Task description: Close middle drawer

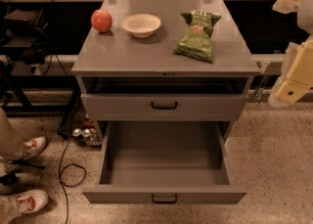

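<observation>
The middle drawer point(164, 196) is pulled far out toward me at the bottom of the grey cabinet. Its low front panel has a small black bar handle point(164, 198), and its deep boxy grey interior point(164, 152) holds nothing. Above it, the drawer with the taller front panel point(164, 106) stands out a little, with a dark gap over it. My gripper point(292, 78) is the pale yellow and cream part at the right edge of the view. It is to the right of the cabinet, higher than the upper drawer, and apart from both drawers.
On the cabinet top point(132, 54) lie a red apple point(101, 20), a white bowl point(141, 25) and a green chip bag point(198, 35). A person's shoes point(30, 147) and a black cable point(68, 169) are on the floor at left. Cans point(83, 133) sit beside the cabinet.
</observation>
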Robot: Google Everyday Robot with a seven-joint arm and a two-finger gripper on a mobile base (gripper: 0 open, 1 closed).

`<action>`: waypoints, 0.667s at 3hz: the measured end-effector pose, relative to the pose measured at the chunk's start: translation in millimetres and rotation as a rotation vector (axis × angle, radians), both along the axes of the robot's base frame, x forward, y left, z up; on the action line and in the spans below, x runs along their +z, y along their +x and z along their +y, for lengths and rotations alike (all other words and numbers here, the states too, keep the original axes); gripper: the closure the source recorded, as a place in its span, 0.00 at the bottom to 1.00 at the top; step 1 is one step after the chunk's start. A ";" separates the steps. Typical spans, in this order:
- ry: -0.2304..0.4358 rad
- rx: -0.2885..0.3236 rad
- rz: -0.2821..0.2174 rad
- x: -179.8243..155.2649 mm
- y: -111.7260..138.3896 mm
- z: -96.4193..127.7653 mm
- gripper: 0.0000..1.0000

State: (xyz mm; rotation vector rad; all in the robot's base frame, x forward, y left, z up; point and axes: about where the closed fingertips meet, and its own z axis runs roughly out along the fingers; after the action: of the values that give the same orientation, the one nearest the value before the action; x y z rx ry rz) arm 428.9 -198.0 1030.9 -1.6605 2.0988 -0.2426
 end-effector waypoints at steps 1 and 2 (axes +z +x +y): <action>0.000 0.000 -0.003 1.4 -1.1 1.0 0.00; 0.010 -0.031 0.058 -26.8 -7.3 -2.3 0.00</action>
State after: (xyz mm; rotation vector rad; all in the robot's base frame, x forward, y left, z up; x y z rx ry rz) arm 421.7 -200.3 1004.0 -1.6487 2.1660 -0.1952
